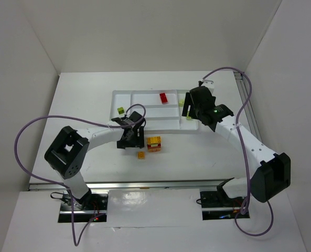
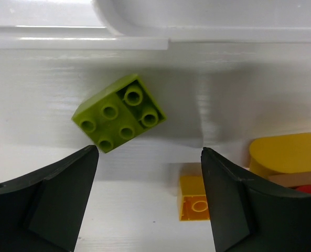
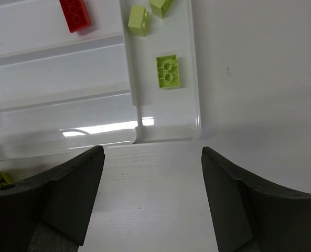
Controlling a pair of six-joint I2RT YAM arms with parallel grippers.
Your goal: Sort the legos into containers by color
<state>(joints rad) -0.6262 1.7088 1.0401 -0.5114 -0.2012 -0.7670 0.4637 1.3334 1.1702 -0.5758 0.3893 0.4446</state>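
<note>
A lime green brick (image 2: 118, 113) lies on the table just before the white tray's near rim (image 2: 145, 21). My left gripper (image 2: 150, 205) hovers over it, open and empty; in the top view the left gripper (image 1: 132, 135) is at the tray's front edge. A small orange brick (image 2: 194, 199) and the stacked orange-red block (image 1: 154, 143) lie to its right. The tray (image 1: 150, 112) holds a red brick (image 3: 75, 13) and three lime green bricks (image 3: 168, 71) in its right end compartment. My right gripper (image 3: 152, 205) is open and empty above the tray's right near corner.
Another lime green brick (image 1: 121, 110) sits in the tray's left end compartment. The small orange brick (image 1: 141, 155) lies nearest the table's front. White walls enclose the table on three sides. Purple cables loop beside both arms.
</note>
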